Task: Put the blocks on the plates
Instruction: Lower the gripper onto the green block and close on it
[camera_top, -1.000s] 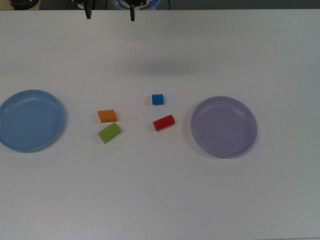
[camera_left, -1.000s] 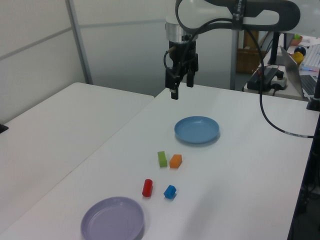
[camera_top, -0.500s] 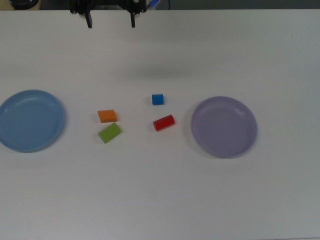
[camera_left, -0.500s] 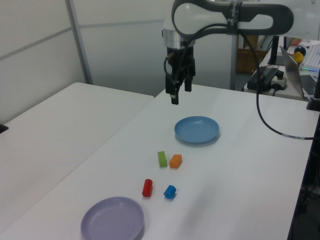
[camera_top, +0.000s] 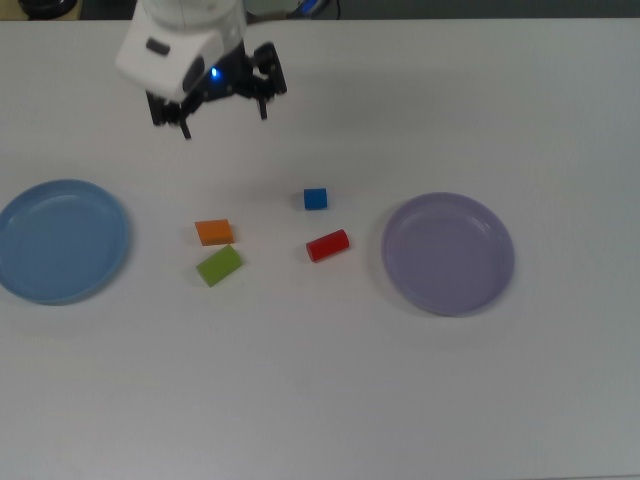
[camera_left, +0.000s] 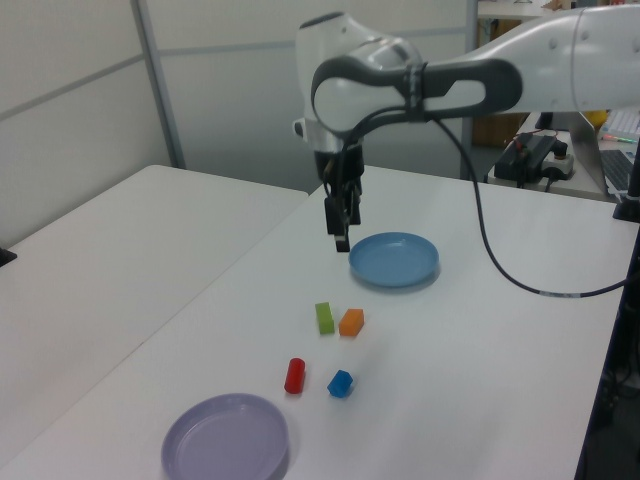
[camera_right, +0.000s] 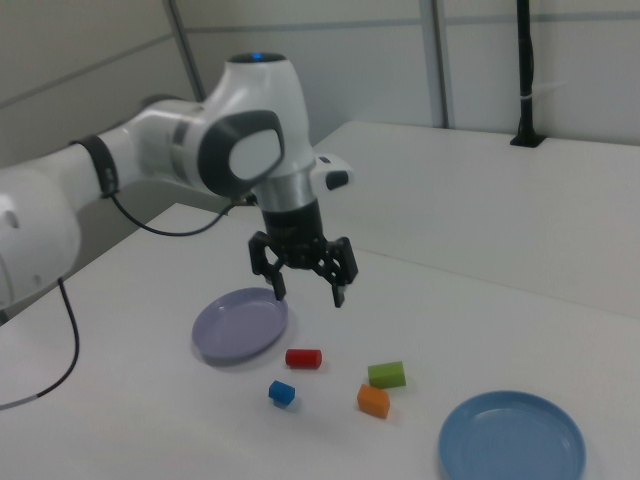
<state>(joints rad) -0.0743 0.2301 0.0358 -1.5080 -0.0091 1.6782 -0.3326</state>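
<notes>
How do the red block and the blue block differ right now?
The red block is a cylinder lying on its side; the blue block is a smaller cube resting flat. In the top view, the red block sits nearer the lavender plate, the blue one nearer the open gripper. Both rest on the table, off the plates.

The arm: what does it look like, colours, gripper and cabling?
The arm has glossy white rounded shells with dark grey joint covers and a black band near one joint. A small blue light shows on top of one joint. The gripper is black with two slim jaws under a white wrist block. A black cable hangs loose from the arm.
</notes>
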